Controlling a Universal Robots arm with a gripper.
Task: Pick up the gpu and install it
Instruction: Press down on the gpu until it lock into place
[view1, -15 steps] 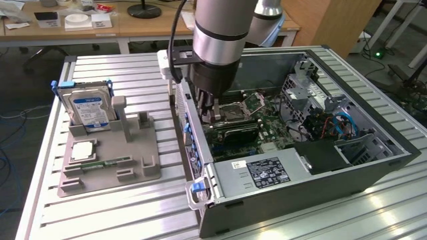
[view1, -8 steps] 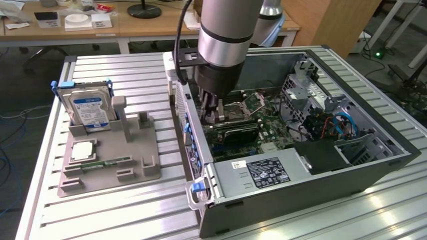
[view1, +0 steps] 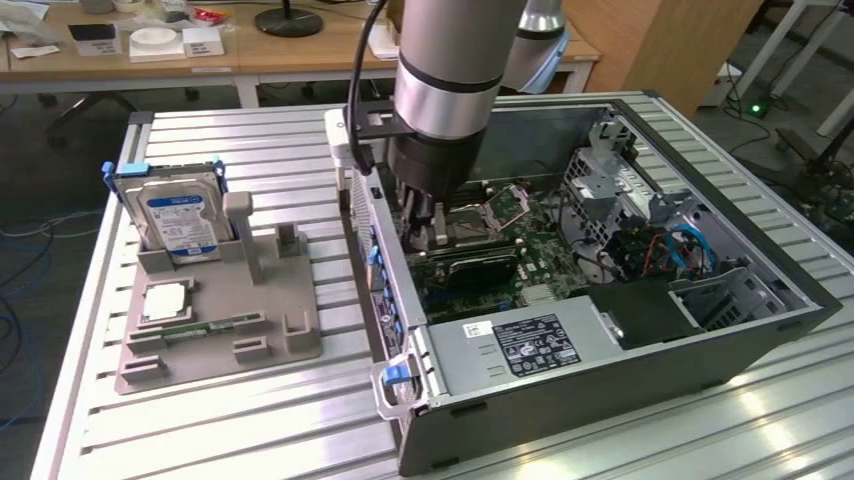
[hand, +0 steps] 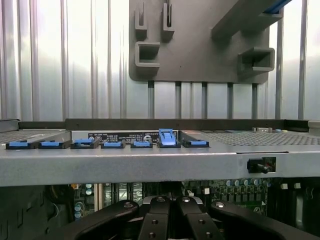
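one gripper down inside the open computer case, jaws clenched tight, just above the motherboard and close by the slotted side wall. directly beneath the fingertips, the gpu: a dark flat card low over the board, running from that wall toward the middle of the case. cannot tell whether pinched between the jaws or merely under them. silver power supply at the near end of the case. outside the case, on the exterior view's left, a gray fixture on the ribbed metal table, with a hard drive upright in its holder, a square chip lying flat and a memory stick flat just beside it. from the wrist camera: a row of blue latches along the wall's edge, one raised latch standing above its neighbours, gray fixture beyond on the table.
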